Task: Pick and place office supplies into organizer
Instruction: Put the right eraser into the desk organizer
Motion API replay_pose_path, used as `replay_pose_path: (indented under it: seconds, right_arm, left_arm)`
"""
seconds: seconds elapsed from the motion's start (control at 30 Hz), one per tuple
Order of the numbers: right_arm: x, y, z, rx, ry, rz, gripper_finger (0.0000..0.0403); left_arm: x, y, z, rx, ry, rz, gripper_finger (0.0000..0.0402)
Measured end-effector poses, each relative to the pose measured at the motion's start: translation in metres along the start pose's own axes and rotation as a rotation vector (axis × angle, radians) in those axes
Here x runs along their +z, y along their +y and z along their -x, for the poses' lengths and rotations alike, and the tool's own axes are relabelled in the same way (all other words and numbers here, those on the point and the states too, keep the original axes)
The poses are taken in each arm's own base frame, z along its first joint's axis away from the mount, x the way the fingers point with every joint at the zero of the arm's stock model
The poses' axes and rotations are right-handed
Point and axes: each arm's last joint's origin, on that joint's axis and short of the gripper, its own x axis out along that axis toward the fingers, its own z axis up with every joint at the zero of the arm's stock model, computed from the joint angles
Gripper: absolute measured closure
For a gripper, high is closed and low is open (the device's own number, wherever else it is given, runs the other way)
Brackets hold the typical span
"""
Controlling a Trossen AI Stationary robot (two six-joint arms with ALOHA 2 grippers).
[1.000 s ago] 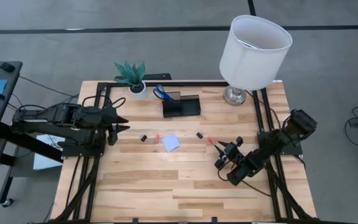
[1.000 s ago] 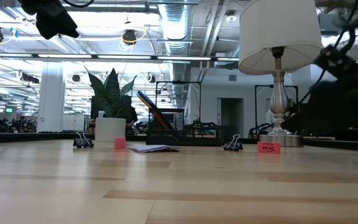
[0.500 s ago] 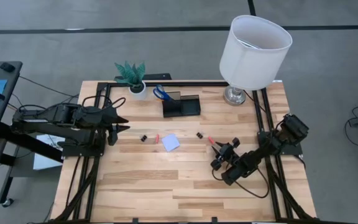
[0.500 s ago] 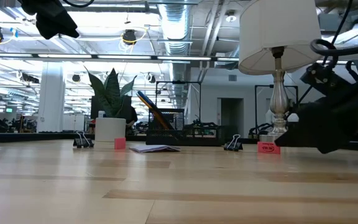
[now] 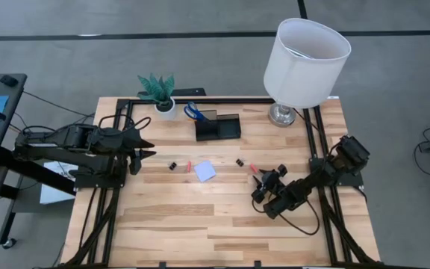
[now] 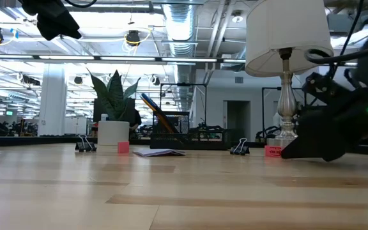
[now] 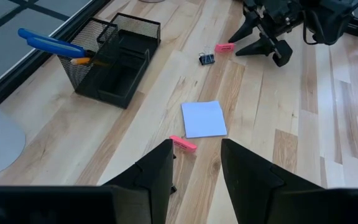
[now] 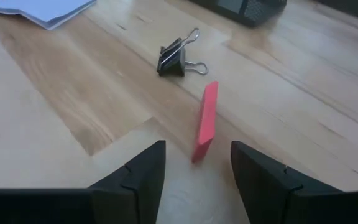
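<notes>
A small red bit [image 8: 205, 121] lies on the table at mid-right [image 5: 252, 169]. My right gripper [image 8: 195, 163] is low over the table, open, with a finger on either side of the bit's near end and a gap on both sides. A black binder clip [image 8: 178, 55] lies just beyond it. The pale note pad [image 5: 204, 171], a second red bit [image 5: 188, 166] and another clip [image 5: 173, 165] lie at mid-table. The black organizer [image 5: 219, 128] stands at the far edge with blue-handled scissors [image 5: 194, 112] upright in it. My left gripper [image 5: 146, 149] hangs open above the left side.
A white plant pot [image 5: 166, 108] stands left of the organizer. A lamp with a large white shade [image 5: 307, 52] stands at the far right corner, close behind my right arm. A black frame [image 5: 200, 100] runs along the table's far and side edges.
My right gripper has gone toward the table's left edge and down to the red bit. In the low view it has come in from the right and sunk to the tabletop. The left arm and all the objects have kept still.
</notes>
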Motion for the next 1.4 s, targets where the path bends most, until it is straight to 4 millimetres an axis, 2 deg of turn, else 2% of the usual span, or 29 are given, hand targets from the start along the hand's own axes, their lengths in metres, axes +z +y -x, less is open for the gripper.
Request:
replay_pose_path:
  seconds: [0.3, 0.77, 0.93, 1.23, 1.3, 1.4]
  right_arm:
    - [0.006, -0.004, -0.011, -0.039, 0.018, -0.03, 0.0238]
    - [0.02, -0.002, -0.029, -0.003, 0.067, -0.047, 0.0243]
    - [0.02, -0.002, -0.03, 0.003, 0.081, -0.046, 0.0278]
    - [0.02, -0.001, -0.03, 0.022, 0.103, -0.047, 0.0386]
    - [0.02, -0.001, -0.03, 0.022, 0.103, -0.047, 0.039]
    - [0.019, 0.0, -0.03, 0.026, 0.1, -0.051, 0.0376]
  left_arm:
    - [0.0, 0.0, 0.0, 0.0, 0.0, 0.0, 0.0276]
    - [0.0, 0.0, 0.0, 0.0, 0.0, 0.0, 0.0276]
    - [0.0, 0.0, 0.0, 0.0, 0.0, 0.0, 0.0276]
    - [0.0, 0.0, 0.0, 0.0, 0.0, 0.0, 0.0276]
    - [0.0, 0.0, 0.0, 0.0, 0.0, 0.0, 0.0276]
    - [0.0, 0.0, 0.0, 0.0, 0.0, 0.0, 0.0276]
